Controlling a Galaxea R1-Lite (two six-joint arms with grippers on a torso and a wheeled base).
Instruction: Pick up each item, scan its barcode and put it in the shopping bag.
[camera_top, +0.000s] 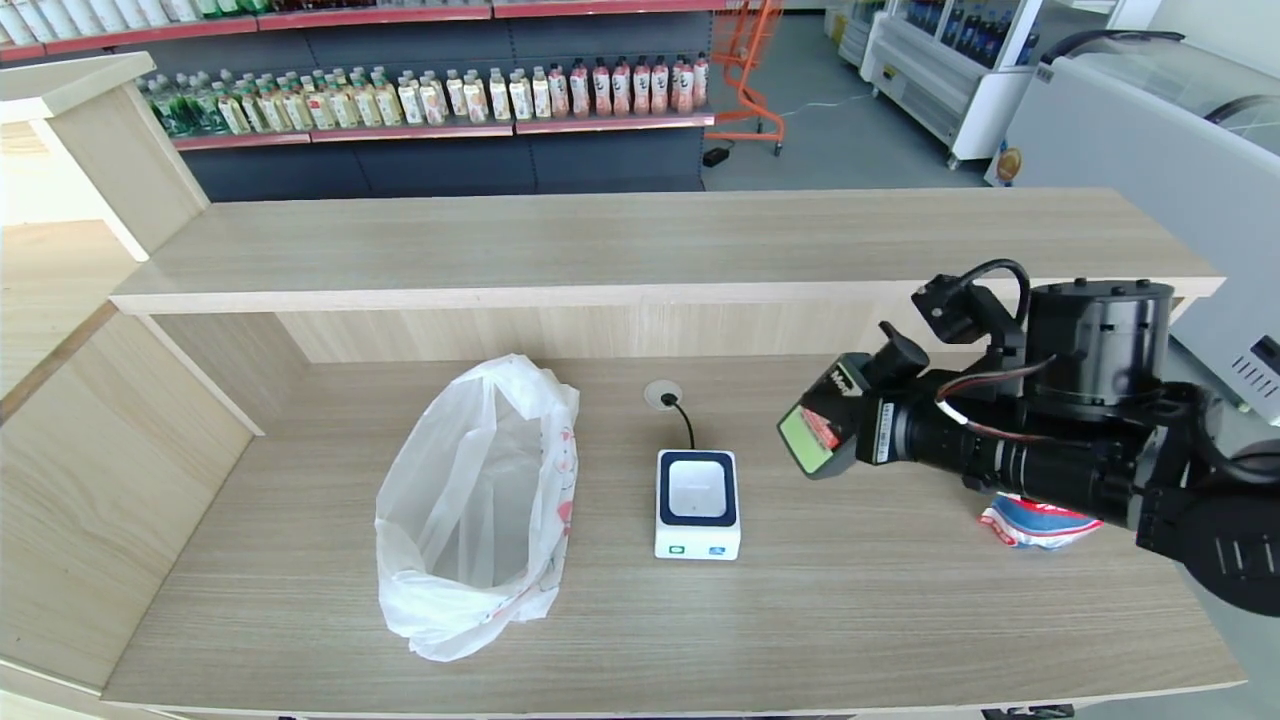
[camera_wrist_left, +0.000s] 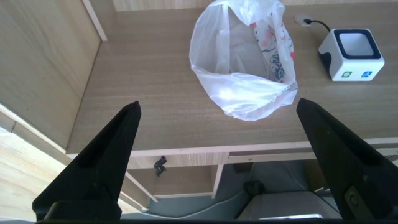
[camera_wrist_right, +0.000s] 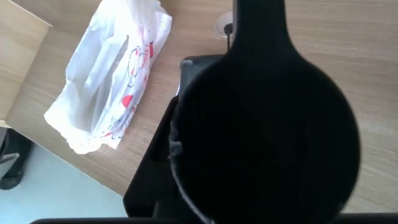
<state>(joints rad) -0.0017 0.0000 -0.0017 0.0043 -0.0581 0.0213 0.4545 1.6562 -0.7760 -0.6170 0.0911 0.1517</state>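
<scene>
Dark container with a green end face is held lying on its side in the air, off the tabletop, with the green face turned toward the scanner. It sits up and to the right of the scanner and apart from it. The right claw is closed around the container's rear part, its black fingers above and below it. Under the right arm, a red, white and blue packet lies flat on the tabletop near the right edge. The scanner is a small white box with a dark-framed window on top, and its black cable runs back to a round port in the tabletop. Left of the scanner, just beside it, the white plastic shopping bag stands slumped with its mouth open. The left claw hangs beyond the tabletop's near edge, on the bag's side, with its two dark fingers spread wide and nothing between them.
</scene>
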